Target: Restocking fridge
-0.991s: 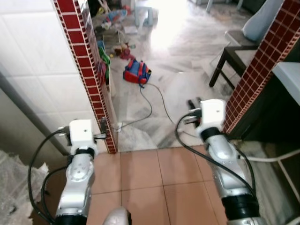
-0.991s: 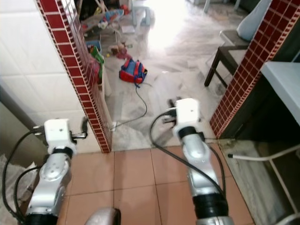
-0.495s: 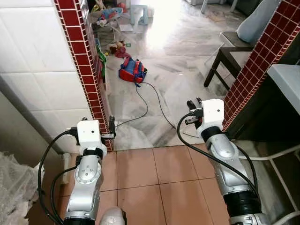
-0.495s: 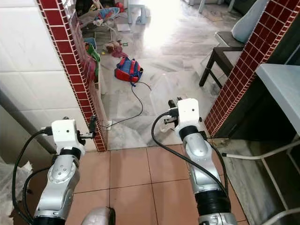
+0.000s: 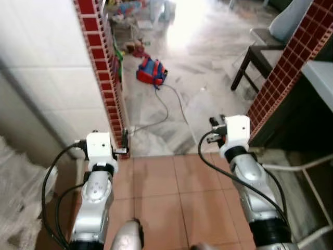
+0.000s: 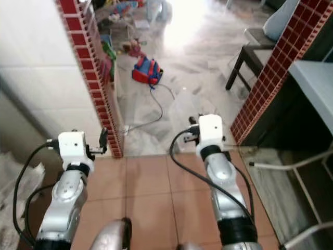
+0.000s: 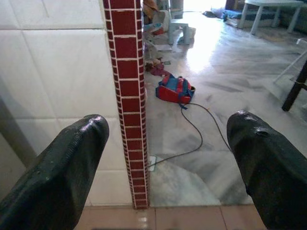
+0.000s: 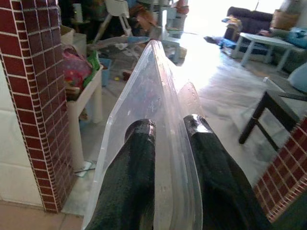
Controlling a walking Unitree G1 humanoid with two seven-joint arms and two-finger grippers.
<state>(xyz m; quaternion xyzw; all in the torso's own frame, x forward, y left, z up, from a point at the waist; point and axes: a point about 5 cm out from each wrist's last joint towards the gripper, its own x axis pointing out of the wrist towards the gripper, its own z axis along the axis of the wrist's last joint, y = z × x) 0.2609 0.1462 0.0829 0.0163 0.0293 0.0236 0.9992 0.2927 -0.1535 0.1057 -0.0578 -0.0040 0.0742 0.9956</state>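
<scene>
Clearly, right tool (image 8: 168, 163) pinches clear plastic sheet (image 8: 158, 96).

hands: 2 (image 5: 125, 141) (image 5: 215, 125) | clear plastic sheet (image 8: 158, 110): 1 | backpack (image 5: 152, 71): 1 | cable (image 5: 165, 107): 1

We stand on a floor of terracotta square tiles (image 5: 177, 182) that meets a pale marbled stone floor (image 5: 197, 57) ahead. On the stone lie a red-and-blue backpack (image 5: 151, 71), a thin dark cable (image 5: 166, 107) and scattered toys (image 5: 136, 48).
</scene>
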